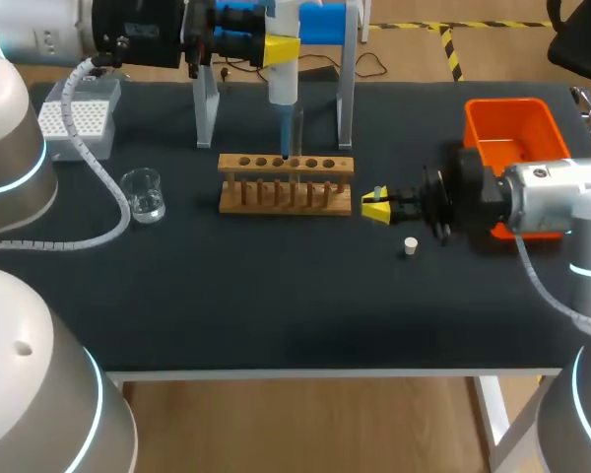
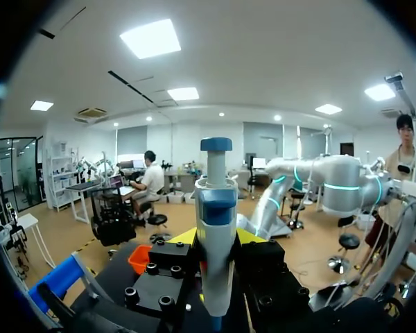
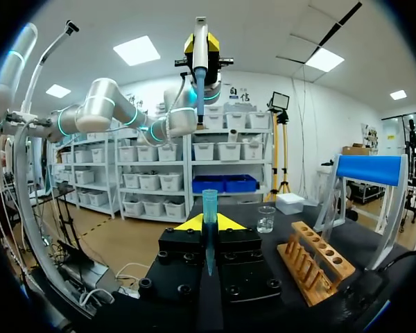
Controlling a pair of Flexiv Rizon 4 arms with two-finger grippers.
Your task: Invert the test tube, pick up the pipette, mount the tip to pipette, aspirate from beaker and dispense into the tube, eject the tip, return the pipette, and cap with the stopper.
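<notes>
My left gripper (image 1: pixel 276 46) is shut on the white and blue pipette (image 1: pixel 282 74), held upright and high over the table's far middle. In the left wrist view the pipette (image 2: pixel 215 229) stands between the yellow fingers. A clear test tube (image 1: pixel 296 128) stands upright in the wooden rack (image 1: pixel 286 187). My right gripper (image 1: pixel 374 206) hovers just right of the rack, pointing left. In the right wrist view the right gripper (image 3: pixel 209 223) is shut on a slim blue pipette tip (image 3: pixel 209 205), wide end up. The pipette (image 3: pixel 201 48) hangs far above and ahead of it.
A glass beaker (image 1: pixel 143 194) stands left of the rack. A white tip box (image 1: pixel 76 118) sits at the far left. The white stopper (image 1: pixel 410 245) lies near my right gripper. An orange bin (image 1: pixel 512 128) is at the right, and the pipette stand (image 1: pixel 347 89) is behind the rack.
</notes>
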